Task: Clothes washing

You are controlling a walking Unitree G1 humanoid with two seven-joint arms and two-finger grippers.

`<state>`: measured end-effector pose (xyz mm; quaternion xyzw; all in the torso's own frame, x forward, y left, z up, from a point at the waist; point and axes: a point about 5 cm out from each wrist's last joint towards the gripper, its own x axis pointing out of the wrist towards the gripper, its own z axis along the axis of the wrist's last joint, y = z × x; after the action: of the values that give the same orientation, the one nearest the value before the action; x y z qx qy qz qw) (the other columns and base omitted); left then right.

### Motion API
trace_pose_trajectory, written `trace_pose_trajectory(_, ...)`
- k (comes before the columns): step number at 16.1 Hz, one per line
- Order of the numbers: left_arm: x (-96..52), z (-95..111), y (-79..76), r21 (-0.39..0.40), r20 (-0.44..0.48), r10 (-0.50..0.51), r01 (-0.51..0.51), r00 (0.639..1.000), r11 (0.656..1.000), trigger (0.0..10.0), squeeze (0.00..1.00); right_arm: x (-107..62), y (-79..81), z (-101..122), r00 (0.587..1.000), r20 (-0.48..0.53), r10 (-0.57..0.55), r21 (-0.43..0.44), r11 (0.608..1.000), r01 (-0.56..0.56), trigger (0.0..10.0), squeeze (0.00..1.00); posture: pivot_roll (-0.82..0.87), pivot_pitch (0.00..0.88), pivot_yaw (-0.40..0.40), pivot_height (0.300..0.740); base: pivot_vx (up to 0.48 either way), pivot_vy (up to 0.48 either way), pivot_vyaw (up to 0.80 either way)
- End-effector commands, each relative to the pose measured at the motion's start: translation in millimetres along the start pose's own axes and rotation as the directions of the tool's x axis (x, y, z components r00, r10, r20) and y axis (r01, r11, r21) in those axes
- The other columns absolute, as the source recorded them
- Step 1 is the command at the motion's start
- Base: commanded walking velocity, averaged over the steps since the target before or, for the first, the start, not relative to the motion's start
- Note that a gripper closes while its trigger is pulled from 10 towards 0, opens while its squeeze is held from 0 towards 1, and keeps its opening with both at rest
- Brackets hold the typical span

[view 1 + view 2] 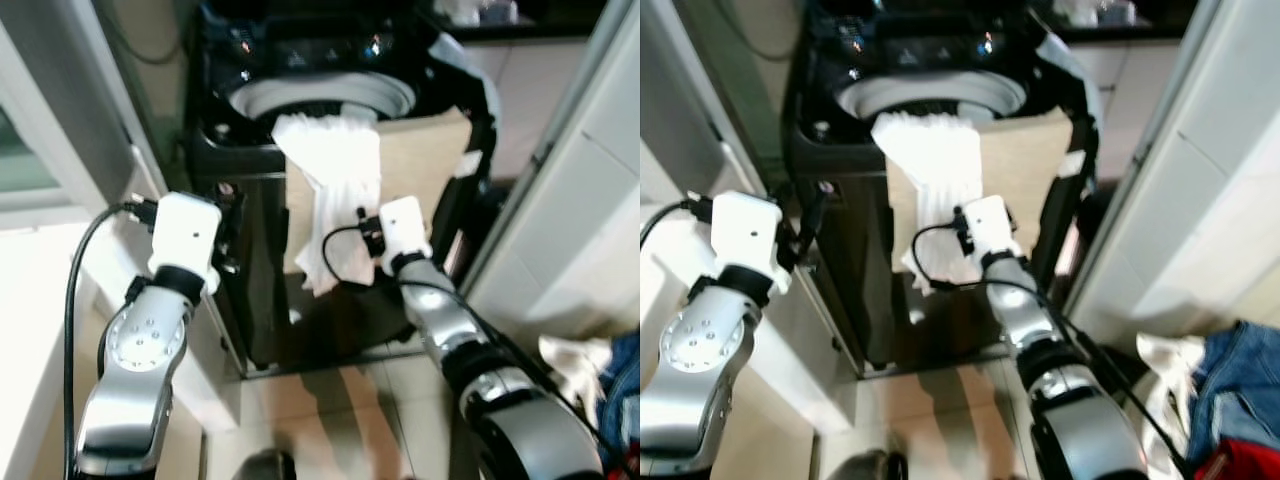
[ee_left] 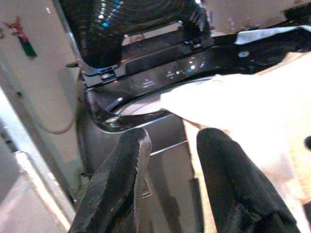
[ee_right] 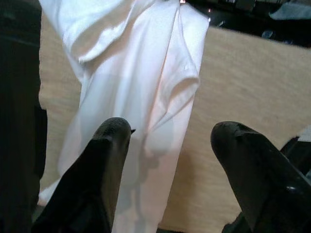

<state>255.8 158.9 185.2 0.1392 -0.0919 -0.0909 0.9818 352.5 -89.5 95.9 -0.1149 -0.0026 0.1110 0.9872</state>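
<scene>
Hanging over the washing machine [image 1: 300,110] rim, white cloth [image 3: 141,97] faces right gripper's [image 3: 170,160] parted jaws; left gripper [image 2: 170,165] likewise parted.

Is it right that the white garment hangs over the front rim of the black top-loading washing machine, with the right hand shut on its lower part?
Not quite. The right hand is open, its fingers apart before the white garment without gripping it, as the right wrist view shows. The garment does hang over the front rim of the black top-loading washing machine.
</scene>
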Motion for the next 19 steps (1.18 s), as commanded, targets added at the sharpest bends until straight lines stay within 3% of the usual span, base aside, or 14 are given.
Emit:
trace_pose_trajectory(1, -4.0, 3.4, 0.7, 0.011, 0.001, 0.014, -0.014, 1.000, 1.000, 10.0, 0.00, 4.9, -2.0, 6.9, 1.000, 0.020, -0.009, 0.000, 1.000, 0.009, 0.0, 0.00, 0.13, 0.048, 0.011, 0.740, 0.000, 0.000, 0.00)
trace_pose_trajectory(5, -31.4, 11.0, 5.5, 0.043, -0.030, 0.050, -0.048, 0.998, 0.998, 10.0, 0.00, 9.5, 7.5, 4.5, 1.000, -0.026, -0.015, -0.002, 1.000, 0.015, 0.0, 0.00, 0.25, 0.138, -0.006, 0.740, 0.000, 0.000, 0.00)
trace_pose_trajectory(6, -40.5, 12.7, 9.1, 0.061, -0.045, 0.065, -0.062, 0.997, 0.996, 10.0, 0.00, 11.2, 9.2, 7.0, 0.999, -0.023, -0.025, -0.030, 0.999, 0.025, 10.0, 0.00, 0.28, 0.156, -0.008, 0.740, 0.000, 0.000, 0.00)
trace_pose_trajectory(11, -80.8, 21.9, 18.4, 0.095, -0.130, 0.147, -0.136, 0.981, 0.986, 10.0, 0.00, 22.8, 5.0, 19.4, 0.994, -0.058, -0.088, -0.114, 0.990, 0.081, 10.0, 0.00, 0.39, 0.242, -0.022, 0.740, 0.000, 0.000, 0.00)
trace_pose_trajectory(14, -96.3, 25.4, 19.0, 0.110, -0.168, 0.170, -0.153, 0.971, 0.982, 10.0, 0.00, 26.6, -8.2, 24.2, 0.987, -0.063, -0.151, -0.150, 0.979, 0.140, 10.0, 0.00, 0.43, 0.283, -0.026, 0.740, 0.000, 0.000, 0.00)
trace_pose_trajectory(18, -106.3, 29.1, 19.6, 0.115, -0.200, 0.184, -0.164, 0.962, 0.980, 10.0, 0.00, 30.7, -9.0, 30.7, 0.983, -0.069, -0.172, -0.181, 0.971, 0.157, 10.0, 0.00, 0.44, 0.304, -0.021, 0.740, 0.000, 0.000, 0.00)
trace_pose_trajectory(19, -108.2, 28.7, 18.7, 0.116, -0.204, 0.180, -0.159, 0.962, 0.981, 10.0, 0.00, 32.9, -4.8, 34.3, 0.985, -0.075, -0.159, -0.192, 0.971, 0.142, 10.0, 0.73, 0.45, 0.309, -0.013, 0.740, 0.000, 0.000, 0.00)
